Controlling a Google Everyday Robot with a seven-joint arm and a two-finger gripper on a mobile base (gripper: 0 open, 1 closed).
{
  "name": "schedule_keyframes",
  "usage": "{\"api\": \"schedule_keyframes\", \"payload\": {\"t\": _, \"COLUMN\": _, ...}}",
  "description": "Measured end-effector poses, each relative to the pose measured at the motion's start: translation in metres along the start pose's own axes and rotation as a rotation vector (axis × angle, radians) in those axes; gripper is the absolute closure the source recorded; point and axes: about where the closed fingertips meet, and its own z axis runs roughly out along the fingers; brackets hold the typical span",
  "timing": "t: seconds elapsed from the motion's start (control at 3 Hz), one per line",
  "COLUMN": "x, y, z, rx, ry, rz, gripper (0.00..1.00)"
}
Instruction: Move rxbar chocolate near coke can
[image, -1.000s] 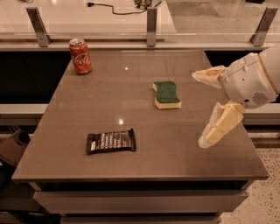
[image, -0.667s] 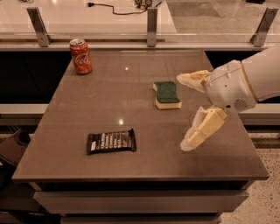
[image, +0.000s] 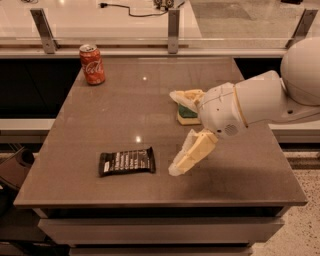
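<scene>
A: Materials and shapes first?

B: Smooth brown-grey table (image: 115, 115), faintly glossy, with 2 small glints of light. On it the rxbar chocolate (image: 127, 161): flat black rectangular wrapper, white lettering, crimped ends. Then the coke can (image: 92, 64): upright red cylinder, white script, silver top. Also a blocky sponge (image: 187, 114), green scouring layer over yellow foam, partly hidden behind the upper finger. Lastly the gripper (image: 174, 132): 2 cream-coloured tapered fingers (image: 192, 152) on a rounded white arm (image: 255, 100) of smooth plastic.

A: And the state of the gripper?

B: Fingers spread wide, nothing between them, touching neither bar nor can. Hanging over the right half of the table. Height of the lower fingertip, and any contact with the tabletop, impossible to judge.

A: The bar against the gripper?

B: Lying flat near the front edge, left of centre, long side along that edge. Just beside the lower fingertip, to its left in the picture, with a narrow strip of bare table between. Well apart from the can, standing near the far left corner.

A: Counts?

B: 1 bar, 1 can, 1 sponge, 1 table, 1 gripper with 2 fingers. Behind the table, 3 metal posts (image: 173, 24) and 1 dark cable (image: 131, 11) on a pale counter.
</scene>
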Motion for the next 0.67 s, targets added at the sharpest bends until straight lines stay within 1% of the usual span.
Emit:
{"api": "schedule_keyframes", "payload": {"t": 0.33, "x": -0.007, "y": 0.003, "z": 0.028, "rx": -0.027, "ry": -0.04, "rz": 0.004, "gripper": 0.0}}
{"api": "schedule_keyframes", "payload": {"t": 0.67, "x": -0.007, "y": 0.007, "z": 0.045, "rx": -0.036, "ry": -0.043, "rz": 0.014, "gripper": 0.0}}
